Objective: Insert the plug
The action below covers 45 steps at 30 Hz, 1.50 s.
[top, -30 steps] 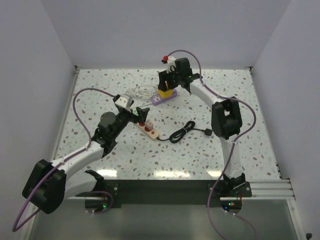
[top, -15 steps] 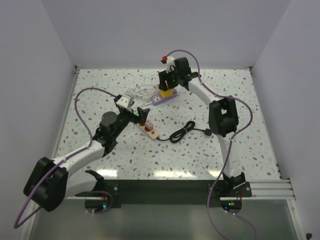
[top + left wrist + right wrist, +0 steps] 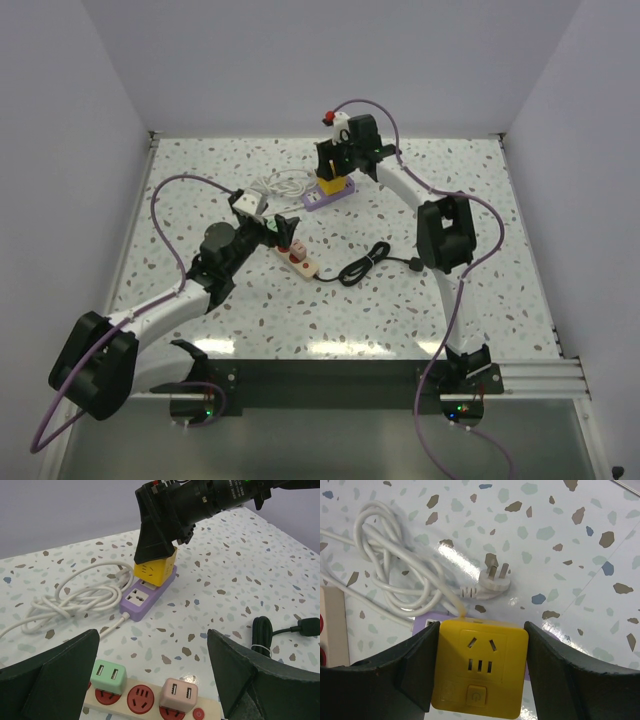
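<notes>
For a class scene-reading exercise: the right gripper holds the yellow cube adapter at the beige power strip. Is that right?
Not quite. The right gripper holds the yellow cube adapter at the purple power strip, not the beige power strip; the left wrist view shows it.

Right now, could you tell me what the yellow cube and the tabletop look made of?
The yellow cube looks like moulded plastic: smooth satin faces, rounded edges. The tabletop is glossy and speckled, terrazzo-look, perhaps laminate; it mirrors the lights.
</notes>
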Each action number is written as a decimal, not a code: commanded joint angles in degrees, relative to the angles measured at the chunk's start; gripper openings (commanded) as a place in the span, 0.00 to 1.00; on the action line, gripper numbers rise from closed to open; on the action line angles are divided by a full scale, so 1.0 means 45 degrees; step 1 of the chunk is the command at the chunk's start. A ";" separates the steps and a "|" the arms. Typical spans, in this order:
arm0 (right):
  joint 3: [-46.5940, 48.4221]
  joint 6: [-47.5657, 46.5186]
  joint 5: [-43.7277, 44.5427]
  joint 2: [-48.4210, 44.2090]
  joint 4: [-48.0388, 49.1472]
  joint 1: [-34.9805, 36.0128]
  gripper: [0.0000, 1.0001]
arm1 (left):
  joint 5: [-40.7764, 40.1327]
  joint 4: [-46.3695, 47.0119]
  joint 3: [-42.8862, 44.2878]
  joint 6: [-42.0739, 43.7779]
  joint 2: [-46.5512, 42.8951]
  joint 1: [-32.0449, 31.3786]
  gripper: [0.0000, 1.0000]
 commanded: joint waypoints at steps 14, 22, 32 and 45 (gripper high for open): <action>0.0432 0.0645 0.0315 0.0058 0.0786 -0.0038 0.00 | 0.0043 0.0550 -0.0019 0.0285 0.0047 0.0145 0.95; 0.0119 0.0821 0.0393 -0.0431 0.1099 -0.0038 0.00 | 0.0043 0.0588 -0.0058 0.0285 -0.0012 0.0145 0.95; -0.0193 0.0763 0.0783 -0.0314 0.1158 -0.0018 0.00 | 0.0062 0.0628 -0.0117 0.0265 -0.0070 0.0164 0.95; -0.0896 0.0411 0.1857 -0.0294 0.1197 0.0430 0.00 | 0.0101 0.0725 -0.0175 0.0265 -0.0051 0.0164 0.95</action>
